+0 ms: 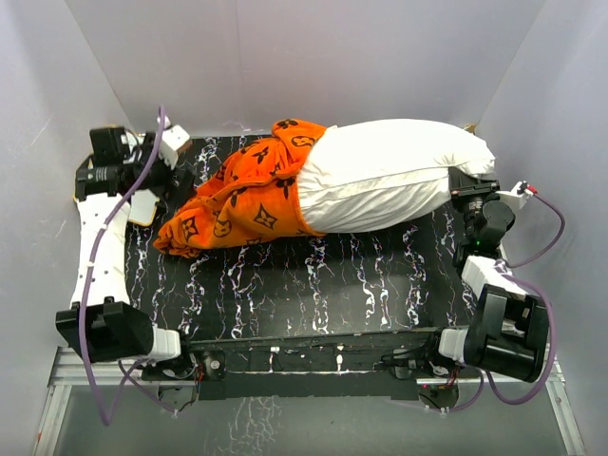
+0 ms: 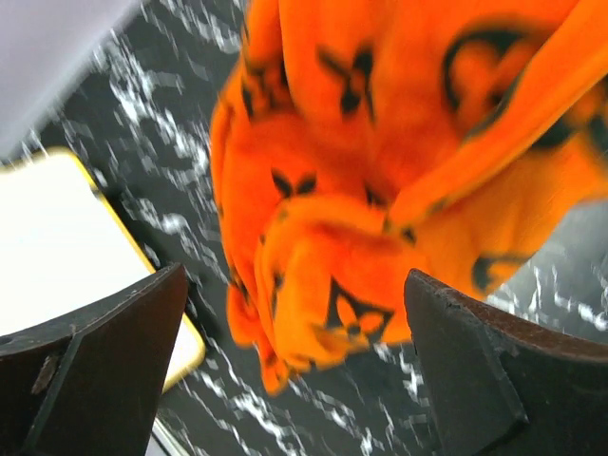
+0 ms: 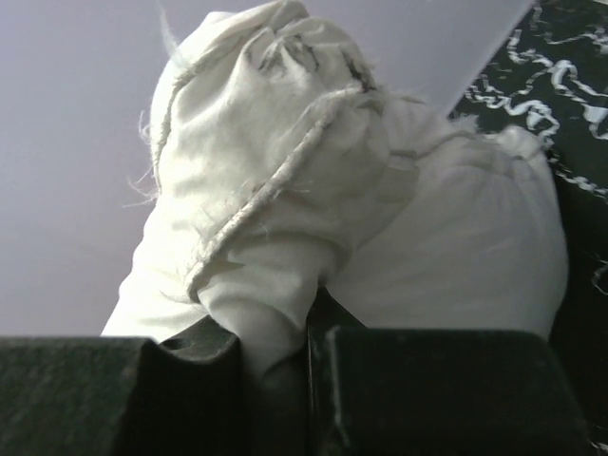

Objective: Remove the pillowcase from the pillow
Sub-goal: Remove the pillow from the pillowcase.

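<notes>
The white pillow lies across the back of the table, and its left end is hidden inside the bunched orange pillowcase. My right gripper is at the pillow's right end. In the right wrist view it is shut on a pinched corner of the pillow. My left gripper hangs just left of the pillowcase. In the left wrist view it is open and empty, with the blurred pillowcase just beyond the fingers, apart from them.
A small white board with a yellow-wood edge lies on the black marbled table under the left arm, and it also shows in the top view. Grey walls close in the back and both sides.
</notes>
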Robot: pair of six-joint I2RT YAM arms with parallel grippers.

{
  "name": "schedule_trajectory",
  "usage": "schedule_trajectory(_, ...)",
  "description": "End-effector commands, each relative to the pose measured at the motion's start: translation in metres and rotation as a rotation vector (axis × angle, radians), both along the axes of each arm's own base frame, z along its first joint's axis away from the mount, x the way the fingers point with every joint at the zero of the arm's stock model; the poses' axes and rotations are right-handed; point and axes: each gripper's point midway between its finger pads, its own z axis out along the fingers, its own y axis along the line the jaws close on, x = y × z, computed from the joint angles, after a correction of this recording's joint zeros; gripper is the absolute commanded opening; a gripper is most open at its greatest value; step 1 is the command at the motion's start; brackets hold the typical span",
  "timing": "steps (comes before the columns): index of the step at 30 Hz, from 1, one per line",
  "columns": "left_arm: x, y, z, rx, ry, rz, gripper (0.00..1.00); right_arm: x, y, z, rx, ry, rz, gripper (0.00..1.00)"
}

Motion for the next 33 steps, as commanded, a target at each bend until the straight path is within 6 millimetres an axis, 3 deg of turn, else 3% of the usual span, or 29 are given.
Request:
schedule_trajectory(1, 0.031, -0.03, 0.041, -0.137, -0.005, -0.006, 0.93, -0.01, 0.037, 0.103, -0.188, -0.34, 0.159, 0.08)
schedule_trajectory(3, 0.045, -0.042, 0.037, -0.145, 0.028, -0.005, 0.92, -0.006, 0.044, 0.101, -0.222, -0.298, 0.178, 0.08)
schedule_trajectory(5, 0.045, -0.062, 0.022, -0.143, 0.078, -0.054, 0.93, -0.001, 0.043, 0.087, -0.242, -0.194, 0.153, 0.08)
schedule_trajectory(9, -0.003, -0.101, -0.023, -0.011, 0.188, -0.296, 0.97, 0.001, 0.024, 0.049, -0.223, 0.025, 0.058, 0.08)
schedule_trajectory(14, -0.053, -0.086, -0.061, 0.126, 0.234, -0.403, 0.97, -0.002, 0.019, 0.032, -0.208, 0.162, 0.032, 0.08)
schedule_trajectory(17, -0.074, -0.079, -0.079, 0.164, 0.206, -0.405, 0.97, 0.0, 0.025, 0.039, -0.222, 0.201, 0.047, 0.08)
schedule_trajectory(23, -0.107, -0.074, -0.112, 0.179, 0.218, -0.441, 0.97, -0.01, 0.021, 0.078, -0.305, 0.196, -0.049, 0.08)
schedule_trajectory(26, -0.084, -0.066, -0.125, 0.205, 0.171, -0.321, 0.95, -0.016, 0.02, 0.1, -0.313, 0.175, -0.066, 0.08)
schedule_trajectory(28, -0.057, -0.056, -0.127, 0.235, 0.091, -0.208, 0.76, -0.02, 0.022, 0.112, -0.316, 0.157, -0.072, 0.08)
schedule_trajectory(31, -0.016, -0.043, -0.113, 0.25, -0.049, -0.04, 0.19, -0.025, 0.021, 0.123, -0.332, 0.138, -0.089, 0.08)
schedule_trajectory(32, -0.007, -0.041, -0.106, 0.254, -0.088, -0.017, 0.06, -0.027, 0.02, 0.124, -0.336, 0.138, -0.096, 0.08)
schedule_trajectory(33, -0.001, -0.039, -0.101, 0.255, -0.112, -0.001, 0.02, -0.028, 0.019, 0.124, -0.34, 0.14, -0.1, 0.08)
